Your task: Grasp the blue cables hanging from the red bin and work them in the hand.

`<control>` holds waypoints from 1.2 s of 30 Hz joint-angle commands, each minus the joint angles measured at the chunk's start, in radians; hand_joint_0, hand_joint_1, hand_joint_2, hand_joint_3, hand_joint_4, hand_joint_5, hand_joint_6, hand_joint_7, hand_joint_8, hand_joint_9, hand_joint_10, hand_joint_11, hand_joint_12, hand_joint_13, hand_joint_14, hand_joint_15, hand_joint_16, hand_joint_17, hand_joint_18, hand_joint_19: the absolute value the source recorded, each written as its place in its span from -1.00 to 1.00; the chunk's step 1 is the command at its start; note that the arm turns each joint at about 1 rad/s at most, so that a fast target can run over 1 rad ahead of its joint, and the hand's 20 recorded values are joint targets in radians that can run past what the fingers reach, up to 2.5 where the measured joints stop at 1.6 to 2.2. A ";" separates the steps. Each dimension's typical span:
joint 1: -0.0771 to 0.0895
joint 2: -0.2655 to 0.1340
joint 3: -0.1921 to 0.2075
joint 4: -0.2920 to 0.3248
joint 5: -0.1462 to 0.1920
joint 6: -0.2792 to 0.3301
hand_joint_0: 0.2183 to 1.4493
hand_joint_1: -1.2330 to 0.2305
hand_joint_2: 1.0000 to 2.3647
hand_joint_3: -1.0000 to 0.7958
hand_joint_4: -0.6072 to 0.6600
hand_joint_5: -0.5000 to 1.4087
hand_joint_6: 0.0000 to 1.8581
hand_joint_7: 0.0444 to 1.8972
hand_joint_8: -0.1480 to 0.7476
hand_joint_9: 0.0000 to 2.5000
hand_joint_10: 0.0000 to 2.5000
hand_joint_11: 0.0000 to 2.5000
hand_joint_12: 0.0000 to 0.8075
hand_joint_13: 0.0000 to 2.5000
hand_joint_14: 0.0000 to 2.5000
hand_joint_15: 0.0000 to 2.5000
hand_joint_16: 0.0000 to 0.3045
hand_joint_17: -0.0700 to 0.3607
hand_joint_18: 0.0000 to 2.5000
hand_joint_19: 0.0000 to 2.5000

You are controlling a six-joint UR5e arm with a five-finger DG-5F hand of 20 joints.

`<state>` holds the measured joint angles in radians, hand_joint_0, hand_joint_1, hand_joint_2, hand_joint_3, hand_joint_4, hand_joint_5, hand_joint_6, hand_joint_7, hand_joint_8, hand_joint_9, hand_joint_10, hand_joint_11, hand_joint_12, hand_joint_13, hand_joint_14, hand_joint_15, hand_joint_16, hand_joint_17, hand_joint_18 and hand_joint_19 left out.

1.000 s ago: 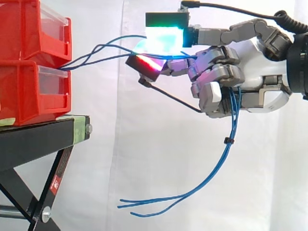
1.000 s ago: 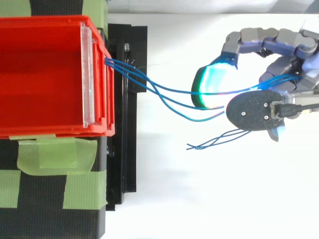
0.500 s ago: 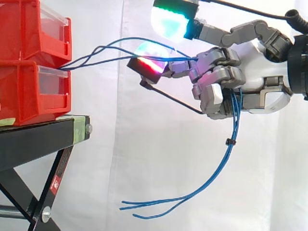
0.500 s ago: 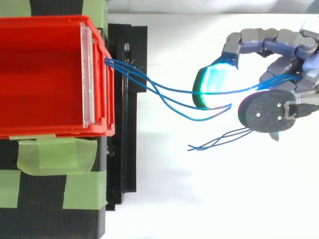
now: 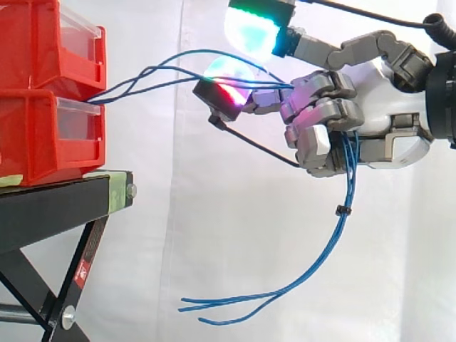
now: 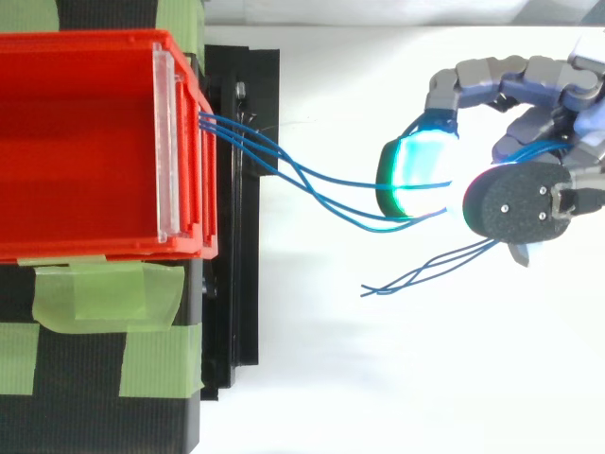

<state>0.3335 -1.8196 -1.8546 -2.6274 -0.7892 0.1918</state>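
Hard to follow the cables at two places: hidden at the start, in the gap between the bins, and hidden again inside the hand, under the curled fingers. Counted as three cables at the bin front in the top view, and three loose ends low down in the side view. Stretched from between the two stacked red bins through open air to the hand, well right of the bins, then hanging below the hand in a long curve with the ends pointing left. Bound together by one small black tie on the hanging part.

Fingers closed around the cables, gripping them against the palm. One further finger straight, reaching left, with a red-glowing pad just under the stretched cables; touching or not, cannot tell. One more pad, green and cyan, raised above the cables and cut off by the upper edge. Wrist cut off at the right edge.

Bins cut off at the left edge, standing on one black stand with green tape. White curtain behind.
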 commanded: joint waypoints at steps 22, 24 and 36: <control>0.001 0.000 0.000 0.001 -0.002 -0.009 0.11 -0.19 -0.98 -0.62 0.31 -0.20 -0.36 0.35 0.79 0.36 1.00 1.00 0.84 0.59 1.00 0.55 0.43 0.08 0.89 -0.56; 0.001 0.000 0.000 0.001 -0.002 -0.009 0.10 -0.18 -0.98 -0.66 0.32 -0.20 -0.36 0.35 0.79 0.36 1.00 1.00 0.84 0.59 1.00 0.55 0.43 0.08 0.89 -0.56; 0.001 0.000 0.000 -0.002 -0.001 -0.009 0.12 -0.18 -0.98 -0.63 0.31 -0.18 -0.36 0.35 0.79 0.36 1.00 1.00 0.84 0.59 1.00 0.55 0.43 0.08 0.89 -0.56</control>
<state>0.3344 -1.8199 -1.8547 -2.6292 -0.7901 0.1829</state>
